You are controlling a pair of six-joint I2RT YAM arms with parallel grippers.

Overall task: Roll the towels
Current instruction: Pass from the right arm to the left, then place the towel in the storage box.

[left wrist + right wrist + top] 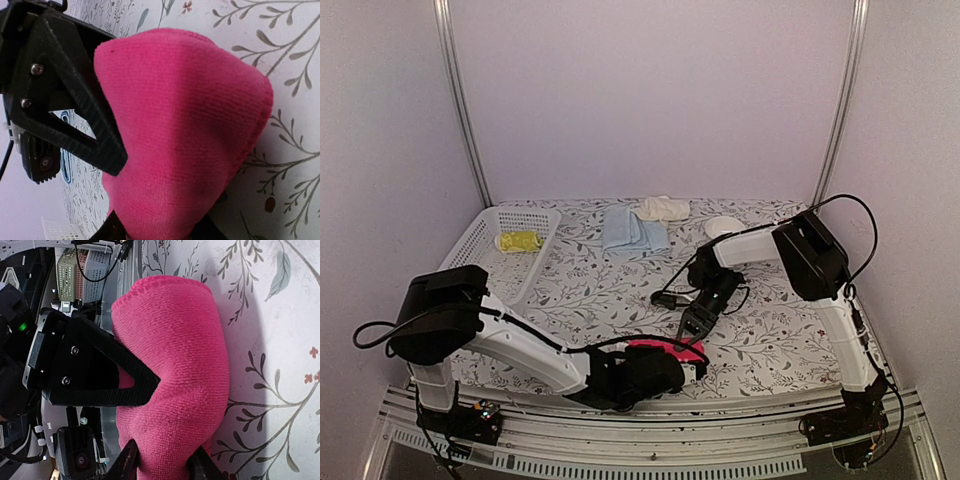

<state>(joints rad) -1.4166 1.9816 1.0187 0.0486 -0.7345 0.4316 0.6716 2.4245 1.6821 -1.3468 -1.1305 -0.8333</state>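
Pink towel (665, 350) lies bunched up on the flower cloth (610, 290), at the front edge of the table, between both arms. The left gripper (160, 231) pinches one end of it. The other end sits between the fingers of the right gripper (164, 467); I cannot tell if they squeeze it. At the back left, a white basket (480, 235) holds the yellow-green towel (518, 241). The light blue towel (633, 232) and the cream towel (662, 208) lie outside it.

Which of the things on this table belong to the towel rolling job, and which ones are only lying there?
Belong to the job: pink towel, light blue towel, cream towel, yellow-green towel, white basket.

Only lying there: floral table covering, small white round object (unclear what).
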